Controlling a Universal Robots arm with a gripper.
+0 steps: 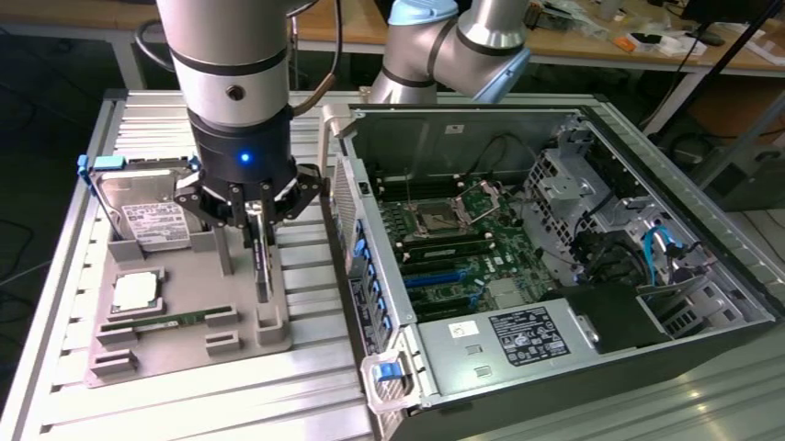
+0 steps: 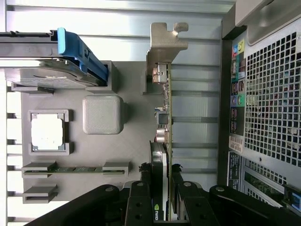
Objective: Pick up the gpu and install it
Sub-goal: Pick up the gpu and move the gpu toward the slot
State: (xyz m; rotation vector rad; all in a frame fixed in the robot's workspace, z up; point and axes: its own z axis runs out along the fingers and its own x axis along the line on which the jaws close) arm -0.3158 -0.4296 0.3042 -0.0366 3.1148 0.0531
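1. Firmly clamped: black parallel-jaw gripper (image 1: 255, 230) (image 2: 162, 170) on the thin dark circuit-card gpu (image 1: 261, 271) (image 2: 167, 108), one finger against each face.
2. Held on edge above the grey plastic holder tray (image 1: 184, 299) (image 2: 136, 117), silver-beige metal bracket (image 2: 165, 42) at the end away from the grip.
3. Just beside the open grey computer case (image 1: 466, 124), outside it.

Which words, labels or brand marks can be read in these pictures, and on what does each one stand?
"NVID" beside a logo, sideways, cut off at the picture's edge: on the gpu.
White label on the hard drive: too small to read.
Label on the power supply: too small to read.
Stickers on the computer case: too small to read.
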